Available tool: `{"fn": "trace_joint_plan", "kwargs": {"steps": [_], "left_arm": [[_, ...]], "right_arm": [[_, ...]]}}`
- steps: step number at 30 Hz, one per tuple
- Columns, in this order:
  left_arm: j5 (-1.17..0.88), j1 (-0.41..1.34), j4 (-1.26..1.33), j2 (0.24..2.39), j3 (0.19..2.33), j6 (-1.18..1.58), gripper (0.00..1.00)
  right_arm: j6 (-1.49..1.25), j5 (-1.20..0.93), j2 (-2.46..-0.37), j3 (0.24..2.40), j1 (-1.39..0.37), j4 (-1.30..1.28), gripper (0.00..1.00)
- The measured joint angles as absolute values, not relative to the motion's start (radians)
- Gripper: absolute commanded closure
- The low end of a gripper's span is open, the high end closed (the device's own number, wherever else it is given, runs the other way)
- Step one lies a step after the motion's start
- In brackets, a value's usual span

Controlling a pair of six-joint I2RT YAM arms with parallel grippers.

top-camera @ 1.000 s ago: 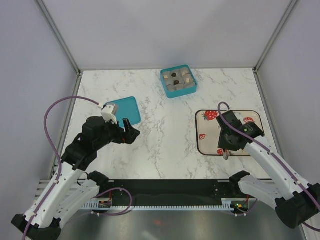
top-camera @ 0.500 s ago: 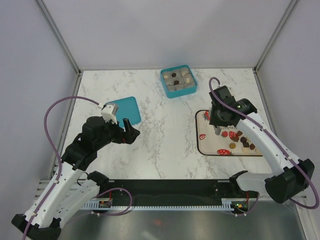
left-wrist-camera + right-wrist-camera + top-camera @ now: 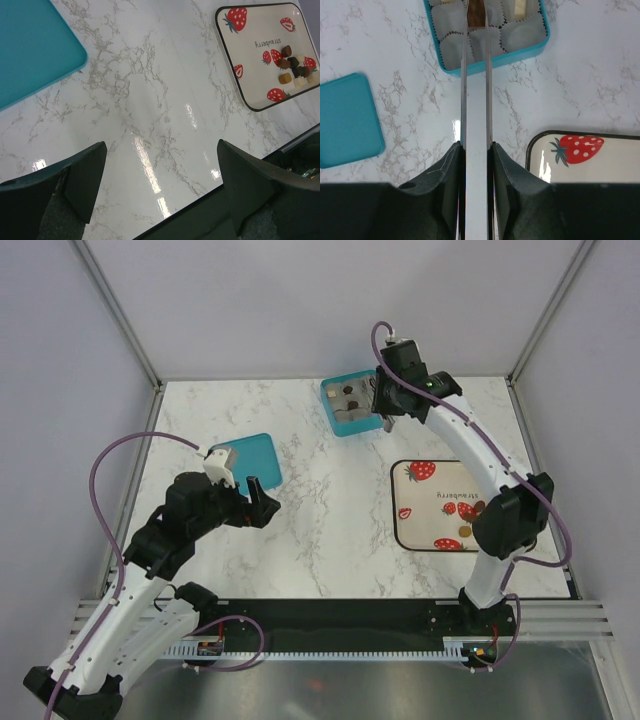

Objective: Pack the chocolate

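Gripper on left arm: black fingers spread wide, idle, well apart from the action | right gripper: thin fingers clamped on small dark-brown chocolate piece, tilted, moving toward teal square box with grey cups | loose mixed chocolates: on white strawberry-print tray, right arm nearer.

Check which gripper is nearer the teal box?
Right. The right gripper is just short of the teal box, shut on a chocolate; the left gripper hangs open near the teal lid, well apart.
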State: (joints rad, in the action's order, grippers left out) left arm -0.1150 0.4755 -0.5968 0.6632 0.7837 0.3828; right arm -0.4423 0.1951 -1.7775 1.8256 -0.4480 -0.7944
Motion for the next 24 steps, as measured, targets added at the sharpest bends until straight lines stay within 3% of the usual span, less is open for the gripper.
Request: {"fn": "trace_joint_plan", "kwargs": {"steps": [6,24], "left_arm": [[-0.115,0.476,-0.597,0.663,0.784,0.383,0.01],[-0.115,0.476,-0.597,0.663,0.784,0.383,0.01]], "right_arm": [[-0.411,0.177,-1.956,1.978,-0.459,-0.749,0.67],[-0.358,0.154,-2.170,2.013,-0.500,-0.657,0.66]]}}
